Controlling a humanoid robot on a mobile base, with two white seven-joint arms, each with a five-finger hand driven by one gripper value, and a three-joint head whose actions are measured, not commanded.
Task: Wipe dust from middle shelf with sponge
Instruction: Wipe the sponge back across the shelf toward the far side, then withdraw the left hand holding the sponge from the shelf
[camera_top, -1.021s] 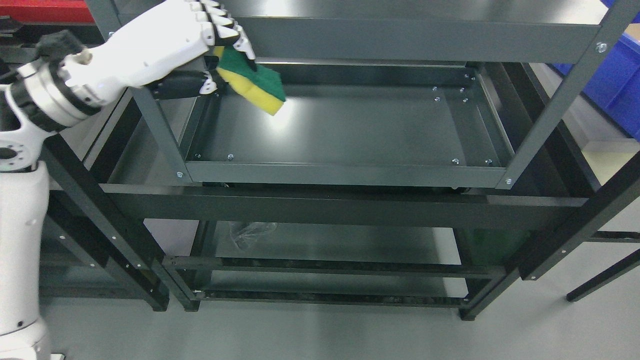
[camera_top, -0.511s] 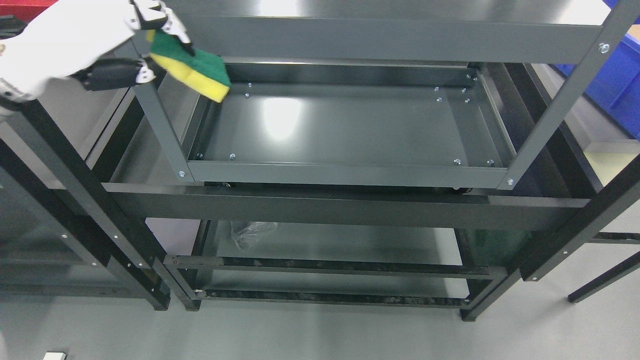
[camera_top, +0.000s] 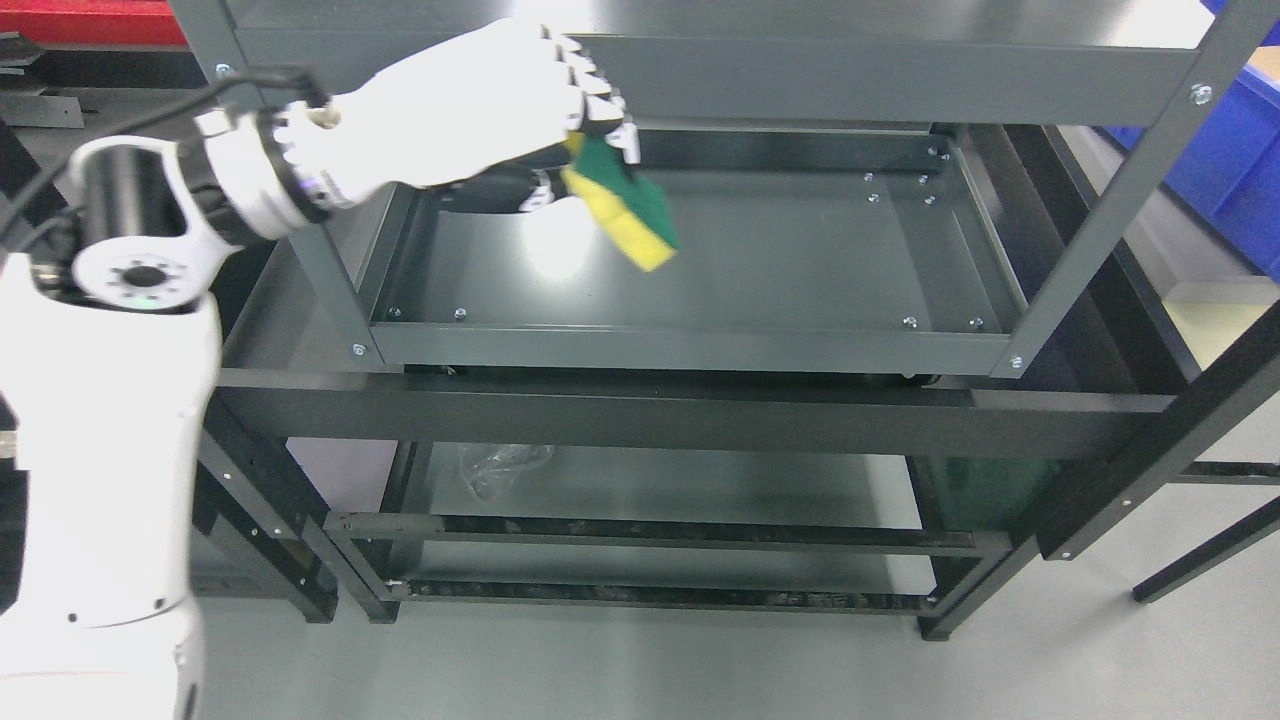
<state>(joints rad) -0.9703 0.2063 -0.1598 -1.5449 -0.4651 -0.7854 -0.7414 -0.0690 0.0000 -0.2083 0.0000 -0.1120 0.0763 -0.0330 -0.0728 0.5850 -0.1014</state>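
Note:
My left hand comes in from the left and is shut on a yellow and green sponge. The sponge hangs tilted from the fingers, its yellow end lowest, above the left middle of the dark grey metal shelf tray. The sponge does not touch the tray surface. The hand sits in front of the front rail of the shelf above. My right hand is out of view.
The dark metal rack has a top shelf rail, slanted uprights and lower shelves. A crumpled clear plastic piece lies on the lower shelf. A blue bin stands at the far right.
My left hand with the sponge swung back to the right, from the rack's far left upright to over the left middle of the tray. The sponge now hangs steeper.

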